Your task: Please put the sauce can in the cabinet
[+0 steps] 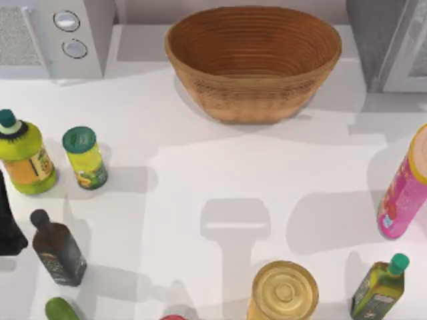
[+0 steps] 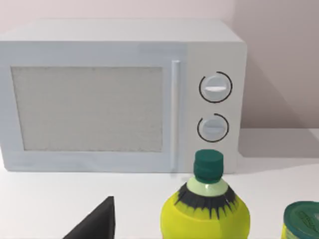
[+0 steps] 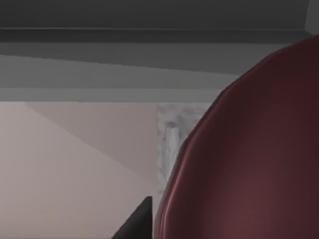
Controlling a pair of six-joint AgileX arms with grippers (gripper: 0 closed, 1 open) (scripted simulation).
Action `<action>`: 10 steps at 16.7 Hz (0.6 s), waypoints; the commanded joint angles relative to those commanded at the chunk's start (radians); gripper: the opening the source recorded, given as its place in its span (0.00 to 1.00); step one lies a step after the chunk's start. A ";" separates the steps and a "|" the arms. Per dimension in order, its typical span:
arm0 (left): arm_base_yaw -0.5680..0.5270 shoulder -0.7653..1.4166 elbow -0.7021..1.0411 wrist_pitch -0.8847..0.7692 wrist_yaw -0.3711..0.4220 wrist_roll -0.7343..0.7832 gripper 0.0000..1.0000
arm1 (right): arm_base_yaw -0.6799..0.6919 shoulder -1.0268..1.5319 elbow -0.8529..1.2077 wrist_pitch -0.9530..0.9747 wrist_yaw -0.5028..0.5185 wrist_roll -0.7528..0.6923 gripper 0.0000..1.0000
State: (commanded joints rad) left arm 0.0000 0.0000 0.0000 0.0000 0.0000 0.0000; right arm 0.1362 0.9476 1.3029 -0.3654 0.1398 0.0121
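The sauce can (image 3: 249, 159) sits right against the right pincer's dark fingertip (image 3: 139, 221); grip state cannot be told

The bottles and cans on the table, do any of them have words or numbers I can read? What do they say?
No word or number can be read on any of them.
Round yellow-green bottle with the orange label: print too blurred.
Green-lidded yellow-green can: picture label, no readable text.
Dark glass bottle: label too small.
Pink cylinder: marks too blurred.
Green-capped olive bottle: label too small.
White microwave's two round knobs: no numbers.
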 joint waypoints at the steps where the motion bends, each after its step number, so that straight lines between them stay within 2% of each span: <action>1: 0.000 0.000 0.000 0.000 0.000 0.000 1.00 | 0.008 0.060 0.083 -0.023 0.009 0.001 0.00; 6: 0.000 0.000 0.000 0.000 0.000 0.000 1.00 | 0.042 0.304 0.422 -0.117 0.045 0.004 0.00; 10: 0.000 0.000 0.000 0.000 0.000 0.000 1.00 | 0.055 0.399 0.553 -0.153 0.059 0.005 0.00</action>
State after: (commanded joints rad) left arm 0.0000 0.0000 0.0000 0.0000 0.0000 0.0000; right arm 0.1915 1.3463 1.8557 -0.5185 0.1984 0.0173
